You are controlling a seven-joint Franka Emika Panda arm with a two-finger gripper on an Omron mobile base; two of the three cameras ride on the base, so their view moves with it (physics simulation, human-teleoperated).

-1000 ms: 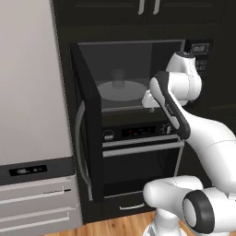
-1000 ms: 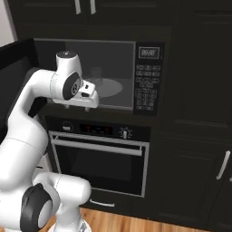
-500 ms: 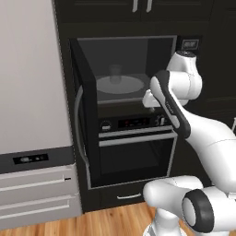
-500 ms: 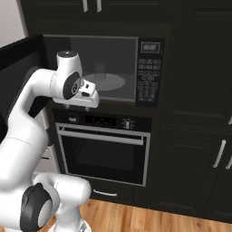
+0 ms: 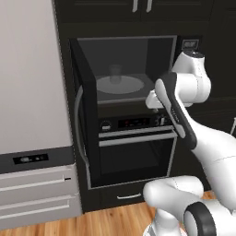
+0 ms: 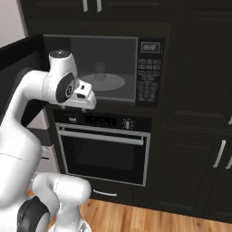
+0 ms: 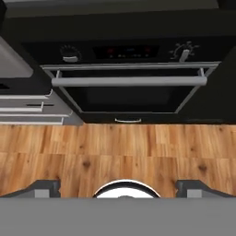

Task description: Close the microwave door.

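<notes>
Wide black microwave door (image 5: pixel 85 115) with curved grey handle stands swung open left of black built-in microwave (image 5: pixel 124 69); claw (image 7: pixel 118 186) spread wide, empty, aimed at floor

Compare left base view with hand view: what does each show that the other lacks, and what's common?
Left base view alone: the microwave with its cavity exposed, a glass on the turntable, the microwave door swung wide open to the left with its curved grey handle, the keypad display at upper right, and a pale fridge-like unit.

Hand view alone: the claw with its finger tips spread at the bottom edge.

Both: the oven below the microwave, with its horizontal silver bar handle and control panel, and the grey drawers to its left, and the wooden floor.
</notes>
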